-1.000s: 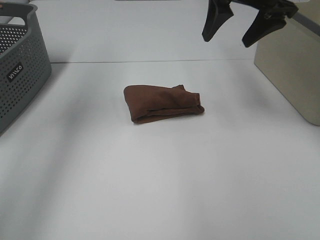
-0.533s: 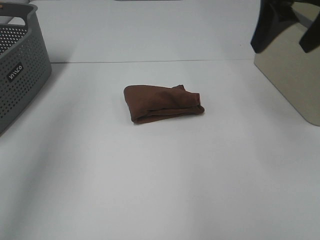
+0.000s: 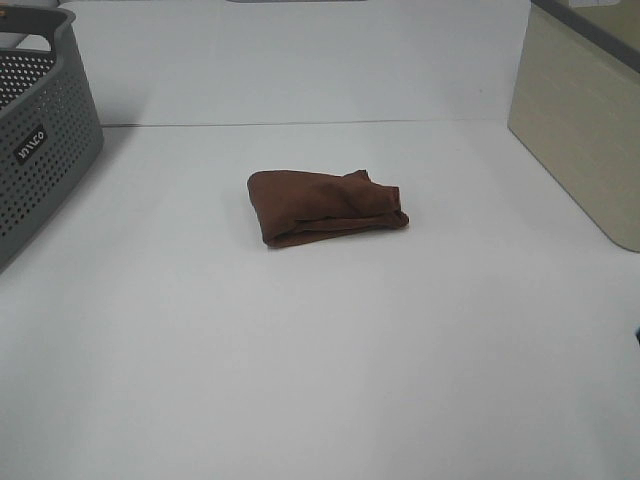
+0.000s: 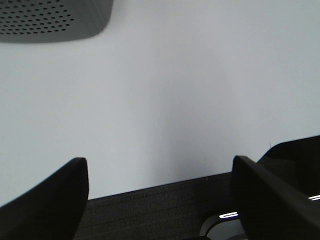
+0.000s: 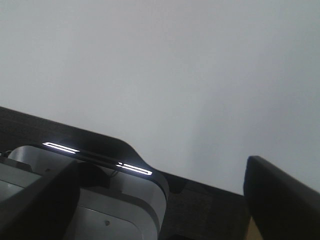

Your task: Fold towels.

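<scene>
Black plastic fingers frame both wrist views, and that is where we start. Our left gripper (image 4: 159, 200) has its jaws spread wide with nothing between them, hanging over bare white table (image 4: 190, 85) near the table's dark front edge; a corner of the grey perforated basket (image 4: 50, 20) shows beyond it. Our right gripper (image 5: 160, 200) is likewise spread and empty, above the same white surface, with a grey housing carrying lit strips below it. Neither gripper appears in the high view.

Outward from there, the reddish-brown towel (image 3: 325, 207) lies near the middle of the table, well apart from both grippers. It sits in a compact, uneven bundle, with a bunched ridge toward its right end and layered edges along the near side. We see no white tag from here. The grey basket (image 3: 45, 140) stands at the left edge, a beige bin (image 3: 580, 130) at the right.

We judge the bundle lopsided, so the risk is a pinch that takes only the top layer and drags the stack open. A grasp on the bunched ridge could also skew any further fold.

The only writing is a small white mark on the basket's side, too small for us to read reliably.
</scene>
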